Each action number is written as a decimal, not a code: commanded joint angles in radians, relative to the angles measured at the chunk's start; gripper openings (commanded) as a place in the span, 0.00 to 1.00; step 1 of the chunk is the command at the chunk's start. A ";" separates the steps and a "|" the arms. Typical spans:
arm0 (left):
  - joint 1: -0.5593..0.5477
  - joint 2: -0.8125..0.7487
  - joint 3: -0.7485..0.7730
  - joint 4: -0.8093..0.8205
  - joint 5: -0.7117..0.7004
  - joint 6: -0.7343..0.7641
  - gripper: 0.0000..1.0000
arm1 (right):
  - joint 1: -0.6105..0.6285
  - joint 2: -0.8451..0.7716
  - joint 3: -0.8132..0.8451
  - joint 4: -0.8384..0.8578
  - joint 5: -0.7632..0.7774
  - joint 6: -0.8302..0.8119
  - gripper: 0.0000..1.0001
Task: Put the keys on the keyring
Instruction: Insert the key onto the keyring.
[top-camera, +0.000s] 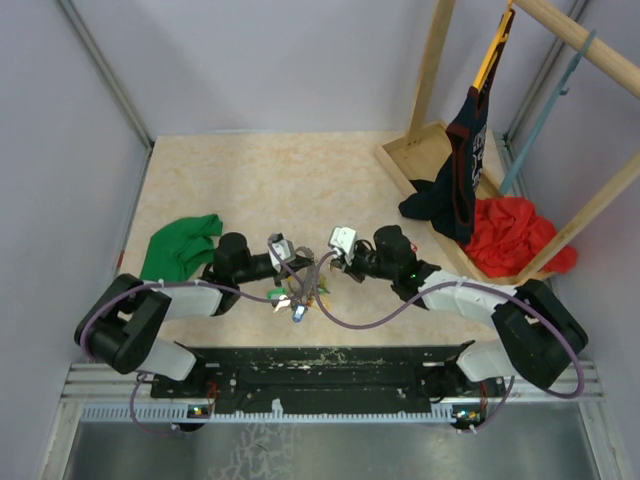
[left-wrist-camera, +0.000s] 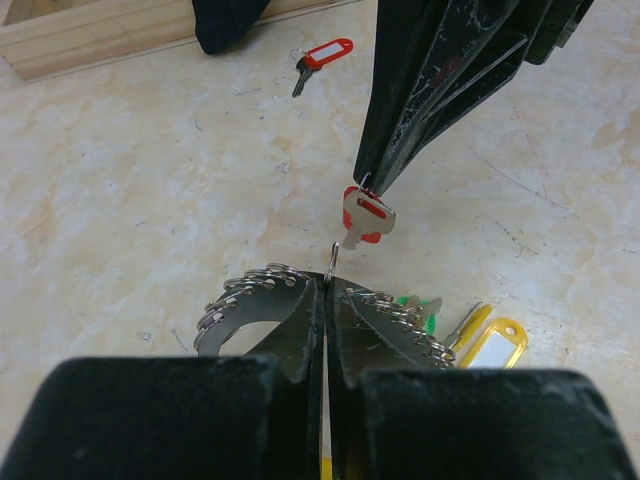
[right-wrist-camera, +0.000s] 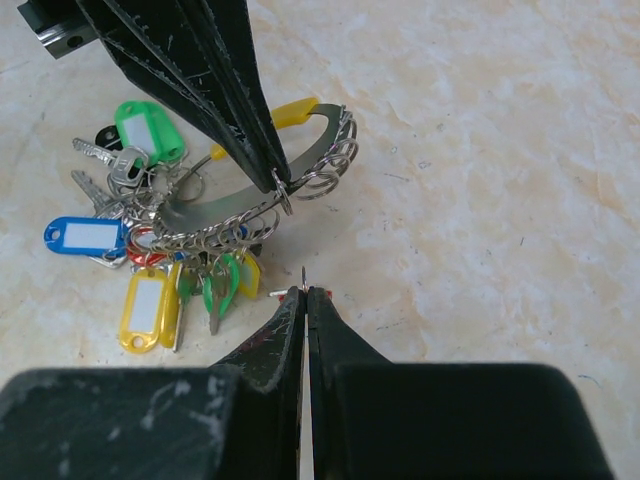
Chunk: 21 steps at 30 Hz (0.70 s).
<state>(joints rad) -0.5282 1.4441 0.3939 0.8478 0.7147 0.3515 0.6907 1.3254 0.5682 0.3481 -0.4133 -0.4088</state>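
My left gripper (left-wrist-camera: 328, 282) is shut on the keyring (left-wrist-camera: 255, 300), a grey metal band strung with small split rings, and holds it over the table. Its bunch of green, blue and yellow tagged keys (right-wrist-camera: 150, 270) rests on the table. My right gripper (right-wrist-camera: 305, 292) is shut on the small ring of a red-tagged key (left-wrist-camera: 368, 215), a short way from the left gripper's tip (right-wrist-camera: 278, 180). A second red-tagged key (left-wrist-camera: 322, 54) lies on the table farther off. In the top view the two grippers, left (top-camera: 298, 272) and right (top-camera: 325, 268), meet tip to tip at the table's middle front.
A wooden rack base (top-camera: 410, 165) stands at the back right with a dark garment (top-camera: 455, 190) hanging over it and a red cloth (top-camera: 510, 235) beside it. A green cloth (top-camera: 180, 245) lies at the left. Grey walls enclose the table.
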 joint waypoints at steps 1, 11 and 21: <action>-0.006 0.022 -0.002 0.051 -0.024 -0.015 0.00 | -0.002 0.033 0.017 0.125 -0.029 -0.004 0.00; -0.008 0.032 -0.002 0.059 0.015 -0.009 0.00 | 0.004 0.049 0.017 0.156 -0.065 -0.031 0.00; -0.010 0.027 -0.005 0.065 0.023 -0.009 0.00 | 0.013 0.071 0.046 0.106 -0.086 -0.049 0.00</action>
<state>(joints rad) -0.5327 1.4681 0.3939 0.8619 0.7109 0.3447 0.6945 1.3891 0.5705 0.4286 -0.4679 -0.4423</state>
